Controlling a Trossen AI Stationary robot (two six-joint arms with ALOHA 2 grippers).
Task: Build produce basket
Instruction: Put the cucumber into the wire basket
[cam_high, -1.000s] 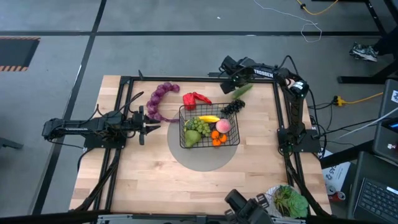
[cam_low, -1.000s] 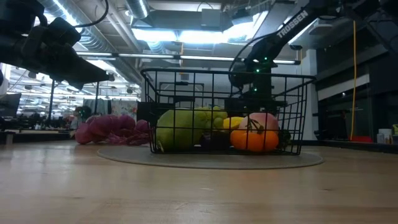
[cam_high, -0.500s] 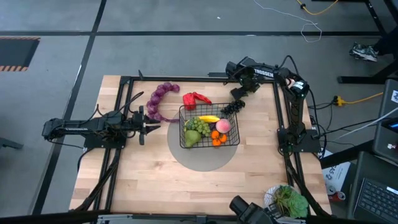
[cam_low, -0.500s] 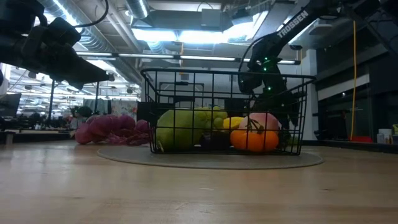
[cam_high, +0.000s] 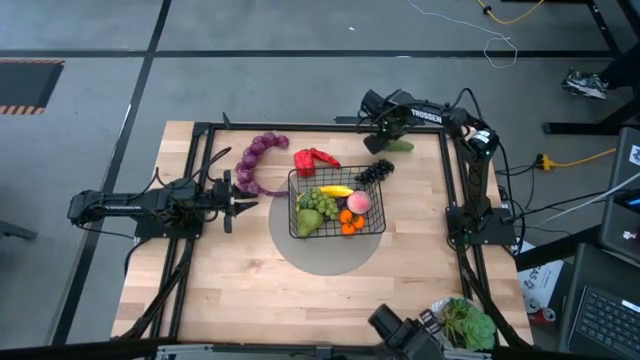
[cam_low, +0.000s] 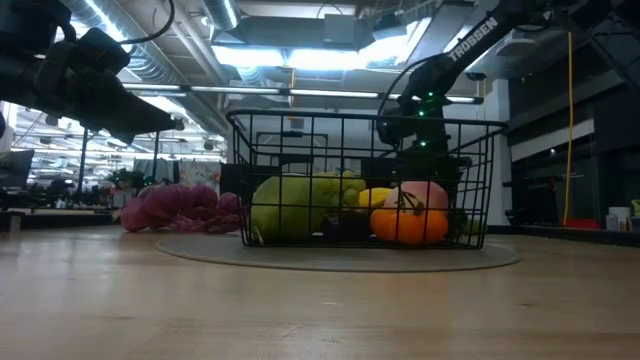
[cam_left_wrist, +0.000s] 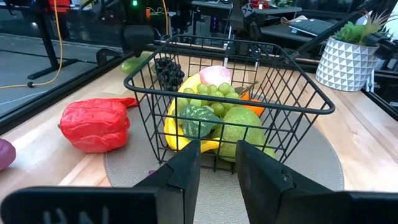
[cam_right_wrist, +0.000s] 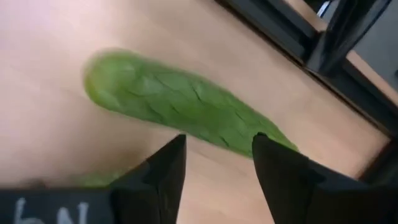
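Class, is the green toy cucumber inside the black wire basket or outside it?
Outside. The green toy cucumber lies on the wooden table, beyond the black wire basket, under the right gripper.

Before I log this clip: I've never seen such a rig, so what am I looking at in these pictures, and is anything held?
Two dark robot arms work at a wooden table. One picture looks straight down, one looks level across the tabletop, and one comes from each arm's wrist.

In the middle stands a black wire basket already holding toy produce: a pear, green grapes, a banana, a peach and oranges. Outside it lie a purple grape string, a red pepper and dark grapes.

The left gripper waits beside the basket, fingers apart, empty. The right gripper hangs at the far edge over a cucumber, fingers open; it is not holding it.
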